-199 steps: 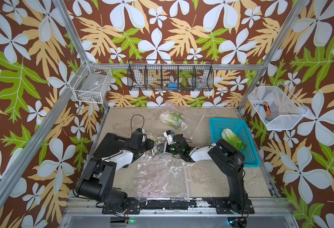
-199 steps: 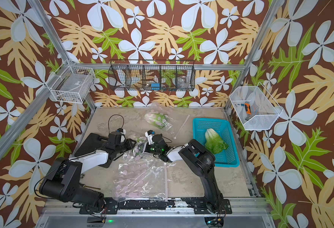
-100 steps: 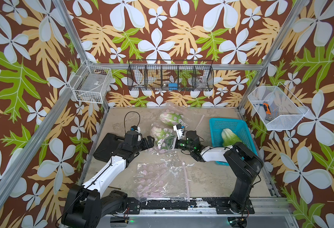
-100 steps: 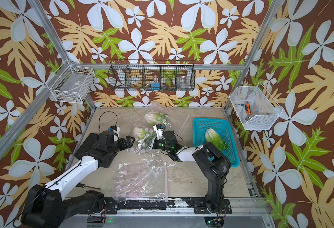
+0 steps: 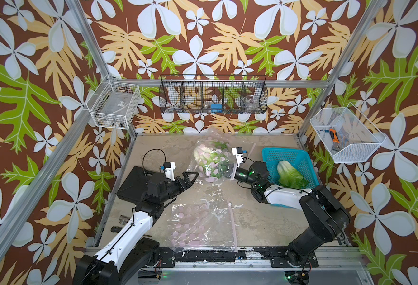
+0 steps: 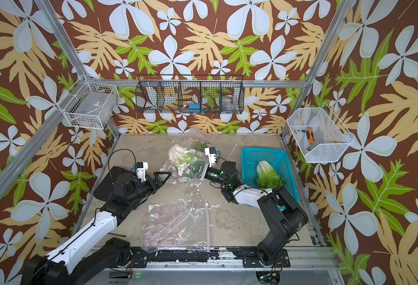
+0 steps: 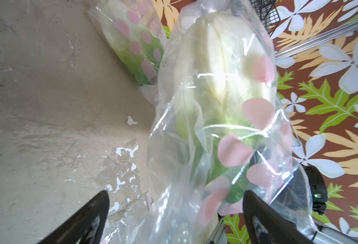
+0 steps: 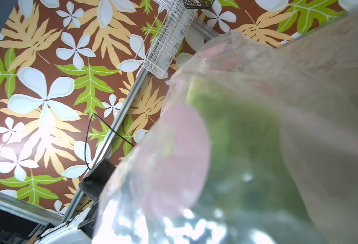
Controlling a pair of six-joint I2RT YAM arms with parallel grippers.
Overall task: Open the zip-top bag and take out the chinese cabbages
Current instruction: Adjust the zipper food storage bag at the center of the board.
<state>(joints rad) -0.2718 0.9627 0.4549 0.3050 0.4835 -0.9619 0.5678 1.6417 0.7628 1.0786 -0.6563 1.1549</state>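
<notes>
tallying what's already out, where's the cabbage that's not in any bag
In both top views the loose cabbage lies in the blue basket at the table's right rear, just right of the right gripper, which pinches the zip-top bag.

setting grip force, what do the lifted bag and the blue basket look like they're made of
Lifted bag: thin soft plastic film, clear and glossy with pink dots; it crumples, glares and is see-through. Blue basket: probably rigid moulded plastic, fairly matte; its walls are an even lattice of small holes.
</notes>
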